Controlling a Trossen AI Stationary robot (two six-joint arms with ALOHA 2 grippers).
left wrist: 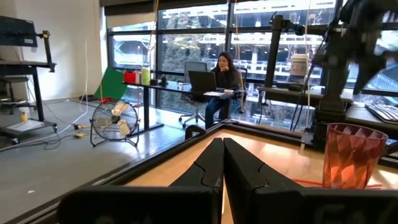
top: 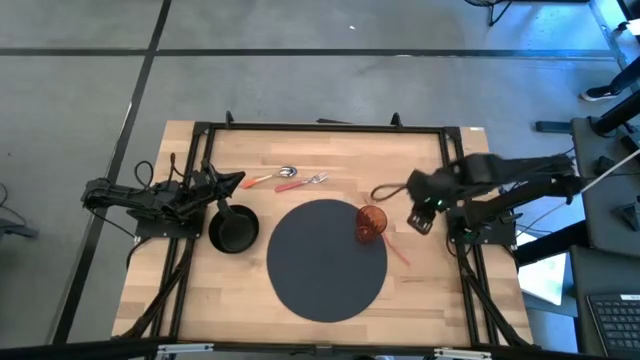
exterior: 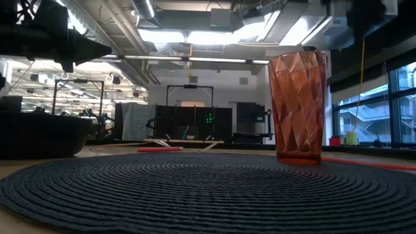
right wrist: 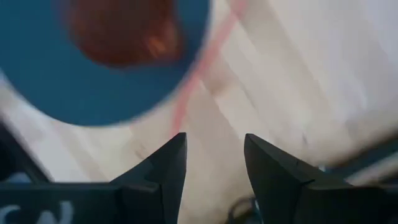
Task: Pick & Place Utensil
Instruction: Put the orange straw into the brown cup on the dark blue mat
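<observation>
Resting at the counter's left edge beside the black bowl: left gripper, fingers pressed together, holding nothing. Lying just beyond it, the spoon and fork. Hovering at the right, with fingers apart and empty: right gripper, above the pink utensil next to the cup on the round mat. Judging the reach underway; needing descent and closing next. Finding no readable writing.

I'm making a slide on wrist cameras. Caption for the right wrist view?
Right gripper, fingers open, hovers over the wooden table near a red utensil beside the round placemat holding a red cup.
</observation>
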